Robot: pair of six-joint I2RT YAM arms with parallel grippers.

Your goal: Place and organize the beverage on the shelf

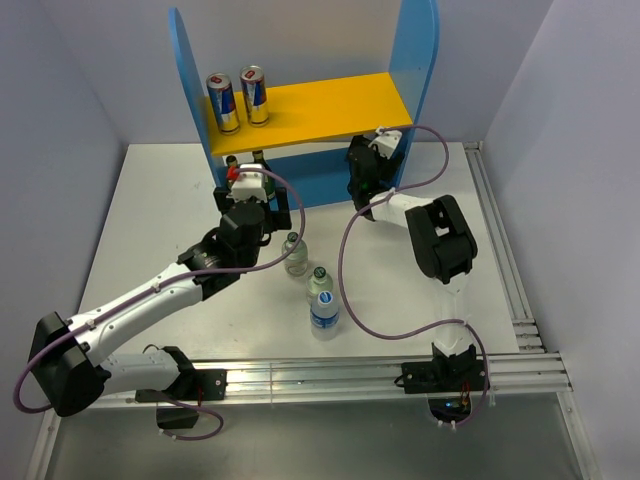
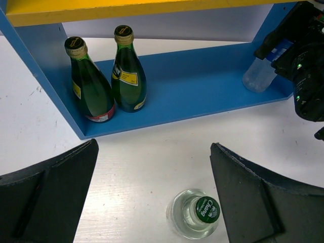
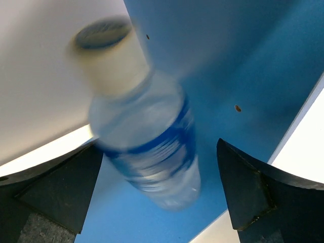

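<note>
Right fingers (image 3: 250, 190) spread flanking water bottle (image 3: 152, 147) on bottom board (image 3: 243, 71), left fingers (image 2: 263, 197) spread, tilted over green-capped bottle (image 2: 196, 215)

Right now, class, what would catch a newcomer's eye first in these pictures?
The blue-sided shelf at the back, with two cans on the left of its yellow upper board. On its blue bottom board, the right gripper stands open around a water bottle. Three more bottles stand on the table.

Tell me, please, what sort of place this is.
Most likely a robotics lab test cell, not a real shop: plain grey walls box in a white table, the left arm and right arm are bolted to aluminium rails, and the blue-and-yellow shelf looks like a mock-up.
</note>
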